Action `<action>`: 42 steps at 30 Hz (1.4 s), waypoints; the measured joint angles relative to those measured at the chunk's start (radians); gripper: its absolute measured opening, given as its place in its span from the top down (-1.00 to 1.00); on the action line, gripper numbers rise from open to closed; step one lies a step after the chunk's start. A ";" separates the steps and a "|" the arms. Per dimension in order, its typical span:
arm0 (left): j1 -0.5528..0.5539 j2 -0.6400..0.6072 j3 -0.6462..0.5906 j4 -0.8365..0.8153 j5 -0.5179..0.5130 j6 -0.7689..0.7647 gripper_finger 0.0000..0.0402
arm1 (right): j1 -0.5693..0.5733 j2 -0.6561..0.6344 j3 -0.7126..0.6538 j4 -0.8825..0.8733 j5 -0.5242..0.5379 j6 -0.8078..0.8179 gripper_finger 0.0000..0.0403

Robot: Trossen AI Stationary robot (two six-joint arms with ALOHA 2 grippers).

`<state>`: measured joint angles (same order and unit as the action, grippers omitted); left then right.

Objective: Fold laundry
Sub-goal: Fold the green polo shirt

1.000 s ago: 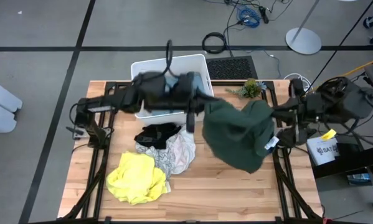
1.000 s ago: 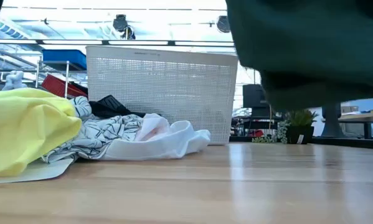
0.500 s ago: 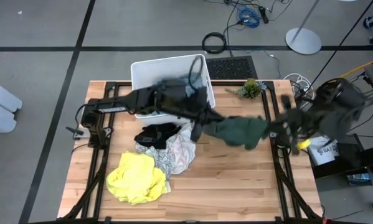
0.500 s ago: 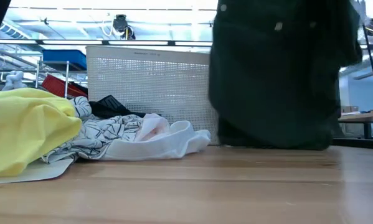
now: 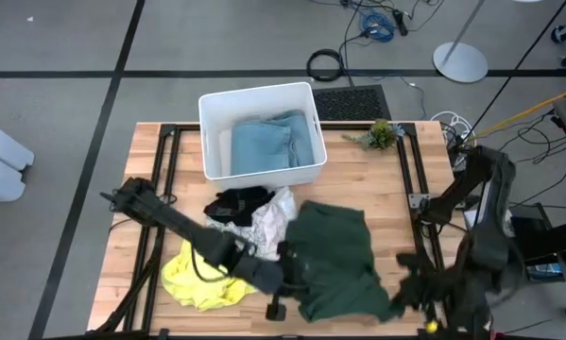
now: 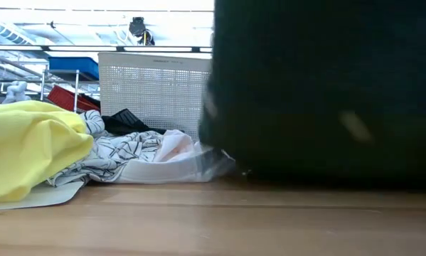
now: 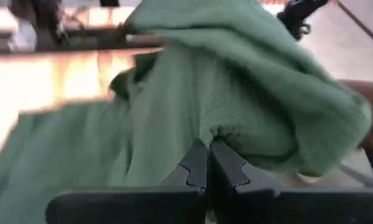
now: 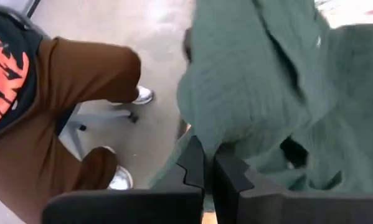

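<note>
A: We see both arms reaching to the near edge of the table, the dark green garment hanging in the air between them. Why hold it at 2 corners?

B: We judge it a way to lay the cloth out wide so a fold can be made. The left gripper sits at the garment's near left corner, the right gripper at its near right corner, and each pair of jaws is closed tight on a pinch of the green fabric. In both wrist views we see the cloth bunching straight out of the closed fingertips.

A: And the rest of the laundry?

B: The light blue garment lies inside the white bin at the far side. The black garment and the white garment with grey pattern sit just left of the green one, touching each other. The bright yellow garment lies at the near left, under the left arm. A small potted plant stands beside the bin.

A: Anyone nearby?

B: In the right wrist view we see a person in brown trousers beyond the table edge, well apart from the grippers.
</note>
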<state>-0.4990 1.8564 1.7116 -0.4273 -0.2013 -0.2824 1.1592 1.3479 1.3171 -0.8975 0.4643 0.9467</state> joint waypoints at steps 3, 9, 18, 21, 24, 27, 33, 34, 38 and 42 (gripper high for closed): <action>-0.046 0.000 -0.181 0.269 -0.014 -0.125 0.99 | 0.033 0.079 0.000 0.130 0.002 0.017 1.00; -0.078 0.000 -0.329 0.465 -0.083 -0.235 0.99 | 0.010 0.161 0.000 0.208 0.012 -0.018 1.00; 0.057 -0.002 -0.330 0.346 -0.063 -0.219 0.99 | -0.155 0.096 0.000 -0.269 0.016 0.055 1.00; 0.103 -0.002 -0.330 0.320 -0.060 -0.183 0.98 | -0.211 0.078 0.000 -0.391 -0.055 0.061 1.00; 0.146 0.007 -0.330 0.306 -0.018 -0.176 0.97 | -0.255 0.066 -0.009 -0.449 -0.123 0.062 1.00; 0.182 0.028 -0.330 0.311 0.048 -0.183 0.97 | -0.290 0.038 -0.068 -0.416 -0.198 0.032 1.00; 0.224 0.064 -0.331 0.303 0.130 -0.214 0.96 | -0.361 -0.078 -0.327 -0.198 -0.284 -0.013 1.00; 0.233 0.072 -0.331 0.308 0.138 -0.229 0.96 | -0.375 -0.099 -0.369 -0.177 -0.296 -0.012 1.00; 0.269 0.094 -0.330 0.294 0.165 -0.299 0.92 | -0.430 -0.170 -0.498 -0.092 -0.369 0.000 1.00; 0.299 0.103 -0.330 0.227 0.249 -0.313 0.73 | -0.461 -0.199 -0.539 -0.082 -0.397 0.016 0.92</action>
<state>-0.1995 1.9591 1.3815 -0.2002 0.0474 -0.5957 0.6983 1.1485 0.7781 -0.9796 0.0668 0.9623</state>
